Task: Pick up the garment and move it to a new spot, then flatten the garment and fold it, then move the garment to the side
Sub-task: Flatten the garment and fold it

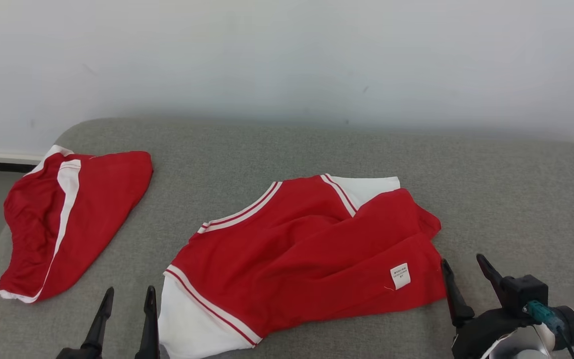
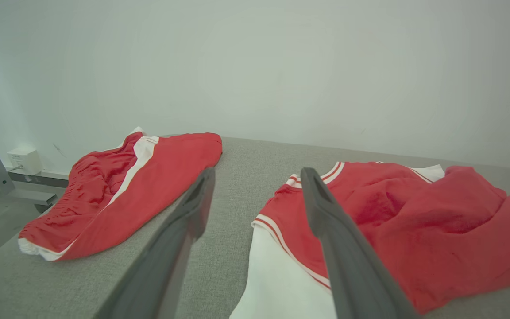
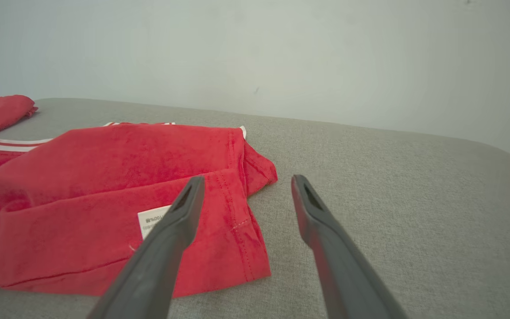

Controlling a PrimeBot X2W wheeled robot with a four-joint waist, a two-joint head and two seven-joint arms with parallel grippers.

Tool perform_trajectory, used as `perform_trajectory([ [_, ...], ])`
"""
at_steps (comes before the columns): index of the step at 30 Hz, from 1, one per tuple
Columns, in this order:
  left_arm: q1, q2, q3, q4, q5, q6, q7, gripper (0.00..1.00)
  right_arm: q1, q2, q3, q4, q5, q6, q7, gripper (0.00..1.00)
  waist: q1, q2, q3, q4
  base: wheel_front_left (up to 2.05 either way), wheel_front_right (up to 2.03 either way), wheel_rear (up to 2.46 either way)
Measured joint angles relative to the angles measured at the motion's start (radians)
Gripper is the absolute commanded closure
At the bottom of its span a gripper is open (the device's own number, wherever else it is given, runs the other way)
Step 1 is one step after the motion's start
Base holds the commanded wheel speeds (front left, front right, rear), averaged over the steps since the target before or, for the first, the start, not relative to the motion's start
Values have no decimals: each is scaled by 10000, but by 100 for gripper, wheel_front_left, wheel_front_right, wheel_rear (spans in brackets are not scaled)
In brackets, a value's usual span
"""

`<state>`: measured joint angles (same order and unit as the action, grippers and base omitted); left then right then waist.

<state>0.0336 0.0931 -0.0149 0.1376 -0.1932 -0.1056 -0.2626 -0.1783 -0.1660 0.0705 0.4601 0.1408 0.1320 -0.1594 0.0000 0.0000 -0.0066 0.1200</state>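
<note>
Garment: red shirt with white sleeves and red-and-white striped trim. Lies rumpled near the middle of the counter, toward its near edge. Partly doubled over on itself, with soft folds across the body. One white sleeve at the near left corner, down to the bottom of the head view; second white sleeve just showing at the far side. Small white label on the red cloth near the right-hand hem, print too small to read.

Left hand: open, both dark fingers spread, nothing between them. Hovers above the near edge, just left of the near white sleeve; not touching the cloth. In the left wrist view, points between the two red pieces, with one finger over bare grey cover and the other over the shirt's near shoulder.

Right hand: open as well, empty. Hangs just beside the garment's right hem, inner finger close to the cloth edge, contact not clear. In the right wrist view, left finger across the label's corner, right finger over bare counter.

Shorts: red with a white side stripe. Lie at the far left of the counter, well apart from the shirt, waistband gathered, one end near the left edge.

Counter covered in grey woven fabric, corners rounded. Plain white wall behind.
</note>
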Motion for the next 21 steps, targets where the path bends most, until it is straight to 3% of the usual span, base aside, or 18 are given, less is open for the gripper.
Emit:
perform_trajectory([
  [13,-349,-180,42,278,71,-163,0,0,-1214,-522,771,2832,558,0,-203,0,0,1,441,826,0,0,0],
  [15,-349,-190,61,286,71,-171,0,0,-1255,-499,817,2989,621,0,-255,76,1,1,477,860,0,0,0],
  [16,-349,-207,79,305,71,-174,0,0,-1296,-481,857,3120,642,0,-270,100,1,1,513,886,0,0,0],
  [21,-359,-242,159,332,73,-182,0,0,-1483,-449,955,3392,849,0,-715,100,1,0,636,899,0,0,0],
])
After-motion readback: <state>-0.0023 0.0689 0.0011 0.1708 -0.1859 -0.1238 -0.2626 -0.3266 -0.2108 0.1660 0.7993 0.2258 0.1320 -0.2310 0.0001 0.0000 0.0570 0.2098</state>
